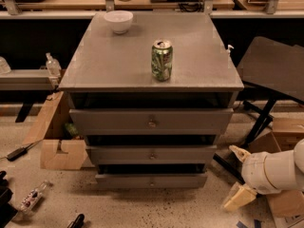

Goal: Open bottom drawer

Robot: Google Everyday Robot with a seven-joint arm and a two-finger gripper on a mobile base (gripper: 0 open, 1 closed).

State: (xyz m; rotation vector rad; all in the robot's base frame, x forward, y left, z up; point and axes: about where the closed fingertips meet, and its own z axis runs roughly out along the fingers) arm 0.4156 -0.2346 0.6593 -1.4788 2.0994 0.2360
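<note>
Grey all over, the desk [118, 65] carries a green drinks can [162, 60] near the middle of its top and a white bowl [118, 21] by its back left corner, with three drawers stacked under its front edge; the bottom drawer [128, 180] is the lowest and slimmest of them, just above the floor, its front looks shut and its tiny knob [152, 183] sits at the centre. The end effector [240, 197] hangs low, out past the desk's front right corner and apart from the drawer, on the end of the white arm [273, 171]; it is fully open. My judgement is that the reach for the knob is not yet made. The main risk is the knob's smallness: a slightly off approach could close on nothing or slip off during the pull. The middle drawer [118, 155] lies close above, so coming in too high could catch its knob or front instead. A skewed pull from the right could jam the drawer or drag the desk, tipping the can
</note>
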